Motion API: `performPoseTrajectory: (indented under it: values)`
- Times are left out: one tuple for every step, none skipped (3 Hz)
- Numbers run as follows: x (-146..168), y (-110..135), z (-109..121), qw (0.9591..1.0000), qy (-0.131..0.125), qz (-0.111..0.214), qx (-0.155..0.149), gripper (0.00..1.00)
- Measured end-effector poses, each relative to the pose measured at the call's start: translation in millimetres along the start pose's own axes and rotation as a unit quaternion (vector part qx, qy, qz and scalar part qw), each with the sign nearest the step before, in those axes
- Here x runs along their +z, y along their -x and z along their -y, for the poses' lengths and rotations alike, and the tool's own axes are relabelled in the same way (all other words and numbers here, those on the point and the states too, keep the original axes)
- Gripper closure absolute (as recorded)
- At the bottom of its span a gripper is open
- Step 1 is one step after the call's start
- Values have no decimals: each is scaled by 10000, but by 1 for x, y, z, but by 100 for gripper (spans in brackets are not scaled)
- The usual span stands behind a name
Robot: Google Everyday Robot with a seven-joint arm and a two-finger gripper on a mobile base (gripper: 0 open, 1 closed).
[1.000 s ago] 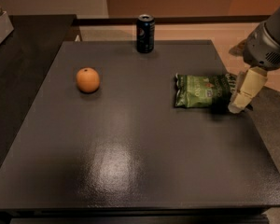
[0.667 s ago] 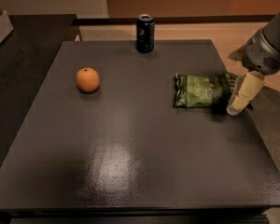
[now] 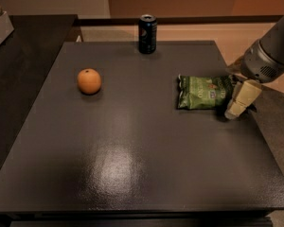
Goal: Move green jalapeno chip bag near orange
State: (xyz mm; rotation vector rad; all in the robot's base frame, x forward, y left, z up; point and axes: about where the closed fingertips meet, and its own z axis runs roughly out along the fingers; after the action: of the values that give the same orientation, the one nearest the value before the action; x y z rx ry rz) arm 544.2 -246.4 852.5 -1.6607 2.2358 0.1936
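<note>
The green jalapeno chip bag (image 3: pixel 203 91) lies flat on the right half of the dark table (image 3: pixel 132 164). The orange (image 3: pixel 89 81) sits on the left half, well apart from the bag. My gripper (image 3: pixel 237 103) comes in from the right edge and is low at the bag's right end, touching or nearly touching it. The arm's grey wrist (image 3: pixel 265 60) is above and behind it. The bag's right end is partly hidden by the gripper.
A dark blue soda can (image 3: pixel 147 33) stands upright at the table's back edge, near the middle. A darker counter (image 3: pixel 19 79) adjoins the table on the left. The table's right edge runs just past the gripper.
The gripper has sunk slightly down and left at the bag's right end. The bag, orange and can have not moved.
</note>
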Motion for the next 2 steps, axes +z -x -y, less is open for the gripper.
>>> performPoseTrajectory:
  values:
    - [5,0,1,10000,69,-16,-25,26]
    - [2,6,0,9999,93,-2,-71,49]
